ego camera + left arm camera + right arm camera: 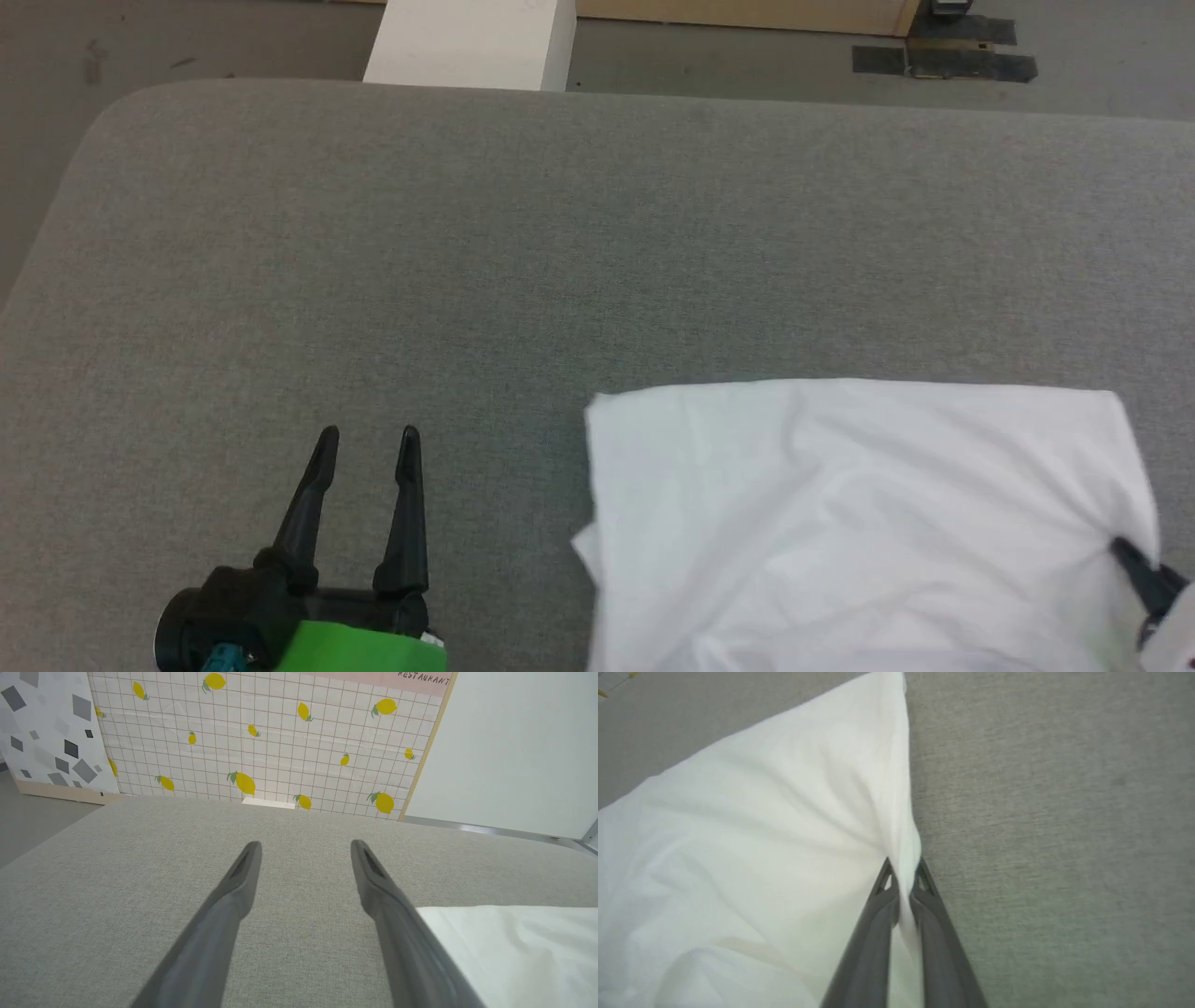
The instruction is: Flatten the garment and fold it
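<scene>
Fabric, white and thin, lies as a wrinkled, roughly rectangular garment (840,523) on the near right part of the grey cloth-covered table (467,233). The right gripper (903,872), with two long dark fingers, is clamped on the garment's right edge, bunching the cloth between its tips. The left gripper (368,434) hovers over bare table at the near left, fingers spread wide and holding nothing, near the garment's left edge. A white rectangular box (467,42) stands beyond the table's far edge.
</scene>
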### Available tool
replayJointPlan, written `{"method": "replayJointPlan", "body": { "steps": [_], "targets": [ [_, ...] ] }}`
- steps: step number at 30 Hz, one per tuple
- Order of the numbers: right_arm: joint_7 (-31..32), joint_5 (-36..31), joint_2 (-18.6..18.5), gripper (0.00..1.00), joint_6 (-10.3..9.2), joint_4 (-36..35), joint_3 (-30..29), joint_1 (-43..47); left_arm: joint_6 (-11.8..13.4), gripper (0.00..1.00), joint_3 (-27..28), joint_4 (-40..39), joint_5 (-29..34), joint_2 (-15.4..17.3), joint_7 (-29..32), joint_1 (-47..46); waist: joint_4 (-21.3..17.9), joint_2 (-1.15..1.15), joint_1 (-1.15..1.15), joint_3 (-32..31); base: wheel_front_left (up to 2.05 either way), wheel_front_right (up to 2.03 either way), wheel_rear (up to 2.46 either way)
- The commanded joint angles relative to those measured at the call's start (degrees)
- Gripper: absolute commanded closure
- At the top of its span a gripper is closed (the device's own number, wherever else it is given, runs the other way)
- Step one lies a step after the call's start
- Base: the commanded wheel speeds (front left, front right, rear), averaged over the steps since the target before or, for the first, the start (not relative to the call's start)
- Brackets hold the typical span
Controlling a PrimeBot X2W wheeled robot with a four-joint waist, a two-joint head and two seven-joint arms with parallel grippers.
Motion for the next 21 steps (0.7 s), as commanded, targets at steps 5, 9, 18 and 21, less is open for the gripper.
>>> {"method": "replayJointPlan", "body": {
  "steps": [5,9,18,21],
  "targets": [
    [1.0,-1.5,-1.3,1.0,-0.11,-2.1,-4.6,-0.4,-1.1,0.0,0.4,0.8,0.7,-0.9,-0.3,0.9,-1.2,0.0,0.0,-0.7,0.0,0.0,0.0],
    [4.3,-0.9,-0.8,1.0,-0.11,-6.9,-4.0,0.3,-1.5,0.0,0.7,1.2,0.5,-1.6,-0.3,0.9,-1.9,0.0,0.0,-0.7,0.0,0.0,0.0],
    [15.0,3.1,2.5,1.0,-0.11,-22.8,7.8,2.1,-3.1,0.0,1.2,2.5,0.5,-3.5,-0.3,0.0,-2.2,0.0,0.0,-0.3,0.0,0.0,0.0],
    [17.2,4.4,2.9,1.0,-0.11,-25.7,12.4,1.4,-3.7,0.0,1.4,3.0,0.5,-4.2,-0.3,-0.5,-1.8,0.0,0.0,0.0,0.0,0.0,0.0]
  ]
}}
